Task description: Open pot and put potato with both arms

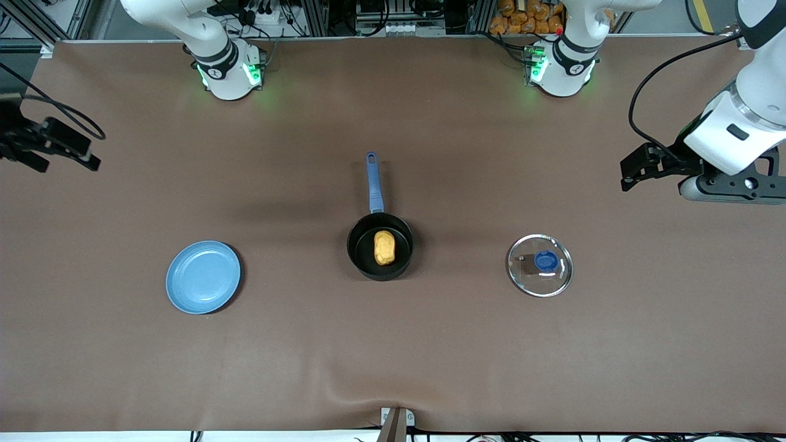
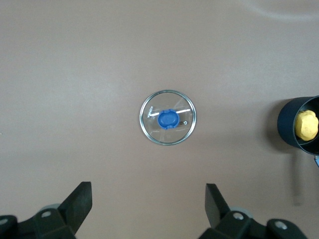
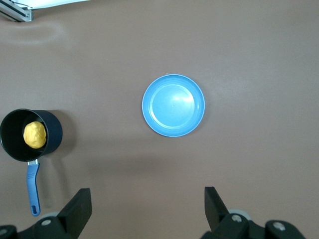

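1. The bench [image 1: 393, 344] carries everything, and both my arms hang high at its two ends. Judging by how things lie, the work looks done, so the step in hand is a clean wait clear of the pot.
2. My left jaws [image 2: 148, 209] stand wide with nothing between them, over the bench at the left arm's end. My right jaws [image 3: 147, 211] are equally wide and bare, over the right arm's end.
3. The blue plate [image 3: 173, 105] lies flat ahead of my right jaws and carries nothing.
4. The black saucepan [image 1: 380, 247] sits open on the bench, well apart from both pairs of jaws, its blue handle [image 1: 373, 183] pointing toward the arm bases.
5. The glass lid [image 2: 168, 117] rests flat ahead of my left jaws, blue knob [image 2: 168, 119] up, well apart from the saucepan.
6. The potato [image 1: 384, 247] lies inside the saucepan on its floor. I should keep both jaws high and disturb nothing.
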Available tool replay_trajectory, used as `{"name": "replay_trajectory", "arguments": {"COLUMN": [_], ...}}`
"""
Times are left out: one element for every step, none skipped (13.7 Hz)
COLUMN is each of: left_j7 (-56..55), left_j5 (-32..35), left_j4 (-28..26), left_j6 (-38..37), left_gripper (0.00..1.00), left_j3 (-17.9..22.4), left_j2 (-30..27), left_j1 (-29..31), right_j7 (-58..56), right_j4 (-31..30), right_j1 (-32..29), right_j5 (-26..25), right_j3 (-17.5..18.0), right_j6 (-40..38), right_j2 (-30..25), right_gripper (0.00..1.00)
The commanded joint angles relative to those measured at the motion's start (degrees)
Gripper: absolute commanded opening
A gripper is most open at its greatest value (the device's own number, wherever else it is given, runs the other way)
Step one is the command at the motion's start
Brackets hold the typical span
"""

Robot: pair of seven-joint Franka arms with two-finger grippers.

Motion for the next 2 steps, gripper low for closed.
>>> {"name": "replay_trajectory", "arguments": {"left_j7": [-1.0,-1.0], "left_j5": [1.2,1.2], "left_j4": [-0.3,-0.3], "left_j6": [0.0,0.0], "left_gripper": [1.00,1.00], "left_j3": [-1.1,-1.1], "left_j2": [-0.4,-0.4], "left_j1": [0.6,0.6], "right_j7": [0.5,1.3], "right_j4": [-1.9,-1.9], "right_j1": [-0.3,-0.2], "right_j5": [-1.7,-2.5], "right_j3": [0.8,1.0], "right_j6": [0.0,0.0], "right_j2": [-2.1,-2.7], "right_gripper": [1.00,1.00]}}
